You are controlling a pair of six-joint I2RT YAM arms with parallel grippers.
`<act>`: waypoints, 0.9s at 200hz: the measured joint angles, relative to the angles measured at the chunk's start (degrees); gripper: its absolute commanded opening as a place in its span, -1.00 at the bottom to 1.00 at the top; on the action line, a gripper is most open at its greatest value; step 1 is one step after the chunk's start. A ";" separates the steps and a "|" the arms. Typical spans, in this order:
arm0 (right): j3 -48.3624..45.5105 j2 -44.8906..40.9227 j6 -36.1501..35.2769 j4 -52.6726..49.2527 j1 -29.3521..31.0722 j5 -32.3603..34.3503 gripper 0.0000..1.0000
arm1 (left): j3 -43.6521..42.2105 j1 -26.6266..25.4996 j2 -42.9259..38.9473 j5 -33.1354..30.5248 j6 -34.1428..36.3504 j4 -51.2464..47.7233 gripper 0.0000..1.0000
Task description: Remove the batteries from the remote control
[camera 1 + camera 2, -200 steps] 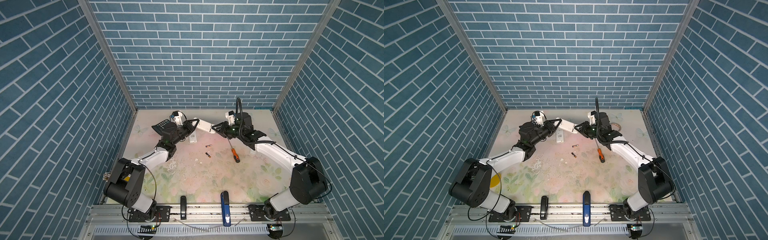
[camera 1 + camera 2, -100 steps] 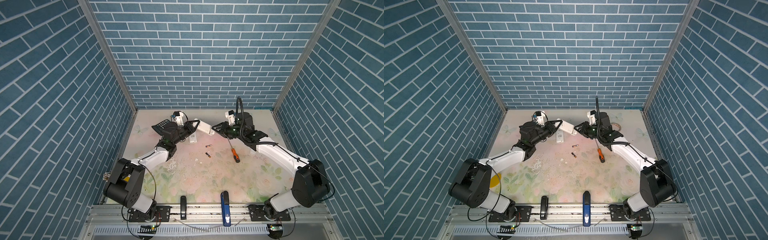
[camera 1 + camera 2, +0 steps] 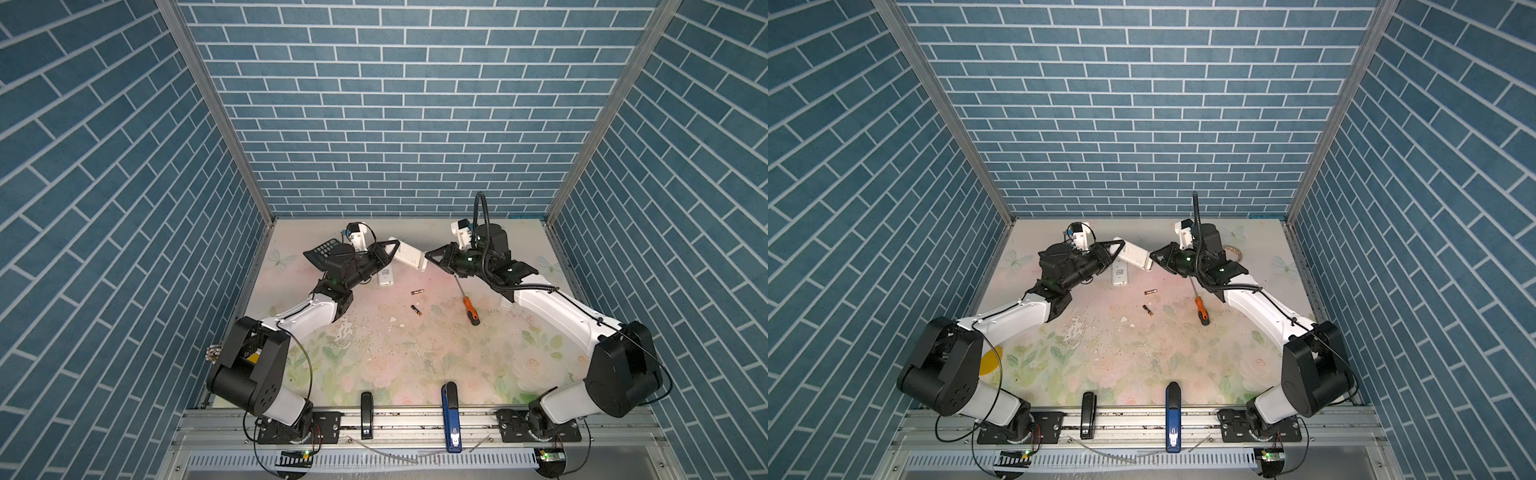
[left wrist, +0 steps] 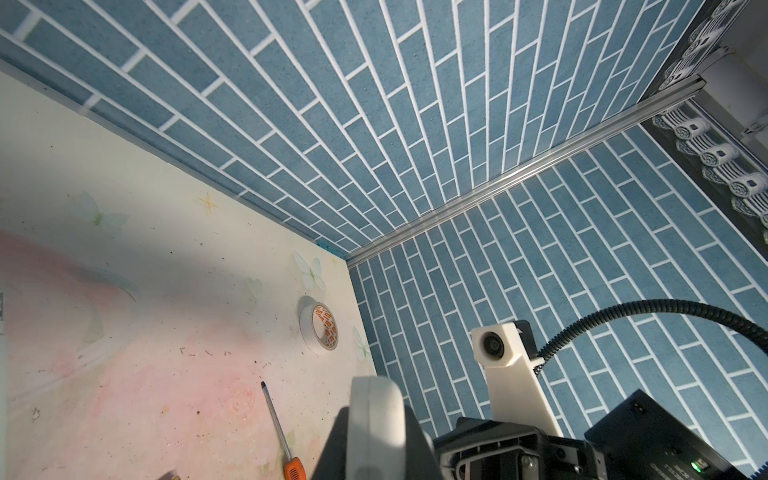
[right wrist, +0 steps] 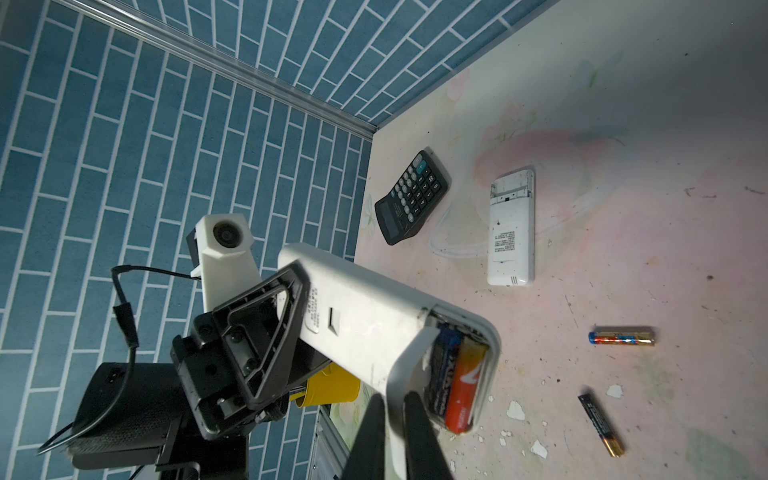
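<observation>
As I judge it, the task is about half done. Two batteries are already out and lie loose in the middle of the desk (image 3: 415, 353), a little nearer than my grippers: the shiny battery (image 5: 622, 336), with a glossy gold, red and blue wrap, and the black battery (image 5: 600, 424), matt with a gold end. The emptied remote (image 5: 511, 232), a flat white plastic slab with rounded corners, lies back side up on the desk, left of the middle. Its compartment at one end is open and bare.

The second one is left to do. My left gripper (image 3: 388, 251) is clamped on the held remote (image 5: 365, 316) and carries it in the air over the far middle of the desk. This remote is smooth white plastic too, a bit scuffed. In its open compartment the blue battery (image 5: 442, 365) and the orange battery (image 5: 463, 382) still sit side by side, both slim glossy cylinders.

My right gripper (image 5: 391, 397) is at that open end with its fingers almost together. It seems about to pinch the thin white cover (image 5: 409, 357), though the view there is tight.
</observation>
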 measured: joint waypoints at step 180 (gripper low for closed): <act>1.86 -2.03 -3.69 -7.32 -5.44 -2.34 -1.00 | -1.95 2.23 -0.09 -0.46 -0.87 1.95 -1.00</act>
